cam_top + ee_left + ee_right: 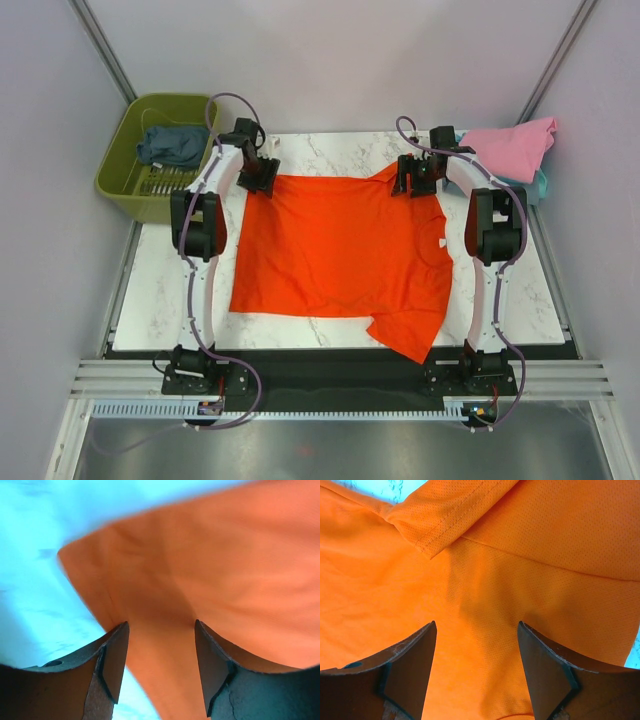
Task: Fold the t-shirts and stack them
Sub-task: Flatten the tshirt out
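Observation:
The orange-red t-shirt (340, 250) lies spread on the marble table, one sleeve hanging toward the near edge. My left gripper (262, 180) is open over its far left corner; in the left wrist view the cloth (210, 570) fills the gap between the jaws (161, 630). My right gripper (408, 182) is open over the far right corner by a folded sleeve (445, 525); the jaws (477, 630) straddle flat cloth. A pink t-shirt (510, 145) lies on a teal one (540, 185) at the far right. A slate-blue t-shirt (172, 145) lies in the basket.
An olive-green basket (125, 185) stands on the table's far left corner. The marble table (160, 300) shows bare strips left and right of the shirt. Grey walls close in both sides.

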Robot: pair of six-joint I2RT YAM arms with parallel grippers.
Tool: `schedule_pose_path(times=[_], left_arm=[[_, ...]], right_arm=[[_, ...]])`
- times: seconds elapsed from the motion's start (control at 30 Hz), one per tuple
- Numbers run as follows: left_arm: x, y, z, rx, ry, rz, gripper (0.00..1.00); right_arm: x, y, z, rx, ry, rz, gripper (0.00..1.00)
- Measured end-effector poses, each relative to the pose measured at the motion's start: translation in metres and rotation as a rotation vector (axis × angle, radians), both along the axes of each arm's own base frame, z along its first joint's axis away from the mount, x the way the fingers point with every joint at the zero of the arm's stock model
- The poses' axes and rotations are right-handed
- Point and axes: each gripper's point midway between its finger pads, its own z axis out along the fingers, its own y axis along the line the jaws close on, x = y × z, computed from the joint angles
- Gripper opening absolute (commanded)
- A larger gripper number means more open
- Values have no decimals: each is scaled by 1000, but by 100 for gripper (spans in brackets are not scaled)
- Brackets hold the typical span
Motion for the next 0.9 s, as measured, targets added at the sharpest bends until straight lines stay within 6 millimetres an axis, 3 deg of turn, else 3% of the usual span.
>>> schedule_pose_path(times=[0.1, 0.27, 0.37, 0.47, 0.63, 0.77, 0.83, 0.9], left_arm=[[19, 29, 7, 67, -64, 76, 63], [48, 59, 31, 120, -180, 165, 65], [63, 59, 47, 119, -249, 179, 63], [62, 51, 57, 112, -272, 168, 62], [20, 6, 79, -2, -225, 67, 60], [-30, -51, 101, -142, -167, -63, 57], [-50, -73, 100, -196, -121, -116, 57], [-72, -92, 87, -246, -49, -159, 56]], right_arm=[[0, 0, 0, -4, -1, 2, 75], [0, -1, -1, -8, -3, 5, 75], [0, -1, -1, -12, -5, 8, 74], [0, 0, 0, -15, -9, 15, 75], [5, -4, 8, -47, -29, 37, 75], [28, -2, 25, -27, -94, 47, 75], [35, 1, 30, -14, -117, 54, 74], [42, 1, 32, -11, -130, 55, 74]])
